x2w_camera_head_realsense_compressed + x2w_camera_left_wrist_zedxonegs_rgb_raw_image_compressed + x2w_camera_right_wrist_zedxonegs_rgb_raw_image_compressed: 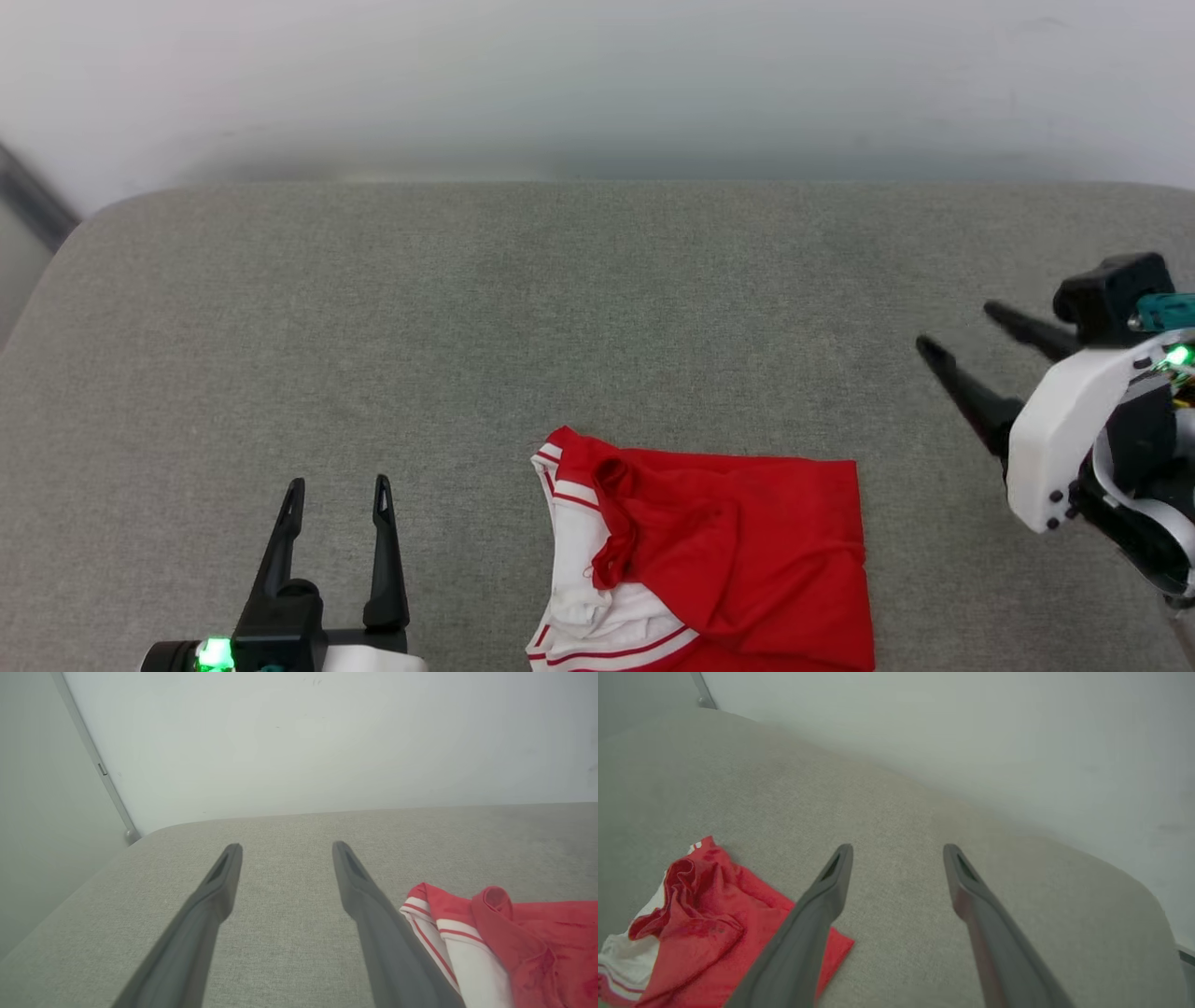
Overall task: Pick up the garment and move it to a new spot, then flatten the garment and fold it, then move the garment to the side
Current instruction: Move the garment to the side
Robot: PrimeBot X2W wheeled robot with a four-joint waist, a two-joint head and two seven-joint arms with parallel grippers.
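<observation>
Lying on grey surface (467, 327): garment (747, 551) | white wall (560, 75) | left gripper (339, 483), right gripper (958, 326) apart

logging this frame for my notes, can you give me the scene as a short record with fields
garment: crumpled red fabric jersey with white red-striped trim, plain red face up, cut off by the head view's bottom edge
surface: grey woven fabric-covered surface with rounded corners
left end effector: open, empty, left of the jersey, apart from it
right end effector: open, empty, right of the jersey, apart from it
backdrop: plain pale wall
task stage: jersey not yet grasped
</observation>
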